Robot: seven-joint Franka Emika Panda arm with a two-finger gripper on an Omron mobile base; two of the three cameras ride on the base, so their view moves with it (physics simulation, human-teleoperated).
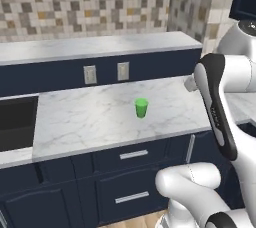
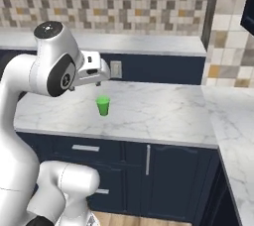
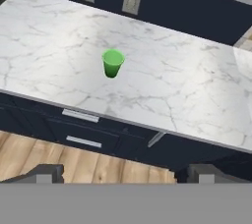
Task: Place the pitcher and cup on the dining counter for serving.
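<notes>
One green cup (image 1: 141, 108) stands upright and alone mid-worktop (image 1: 90, 122), well right of the black sink (image 1: 17, 122) and in front of the two wall outlets (image 1: 106, 73), while the gripper (image 3: 125, 173) hangs back above the floor with jaws spread wide, presumably readying its approach.

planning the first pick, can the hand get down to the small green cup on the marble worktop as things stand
Probably yes: the small bright green cup stands upright and alone on the light marble worktop, nothing beside or above it. The hand hangs open, up and back from it, with a free path down.
</notes>
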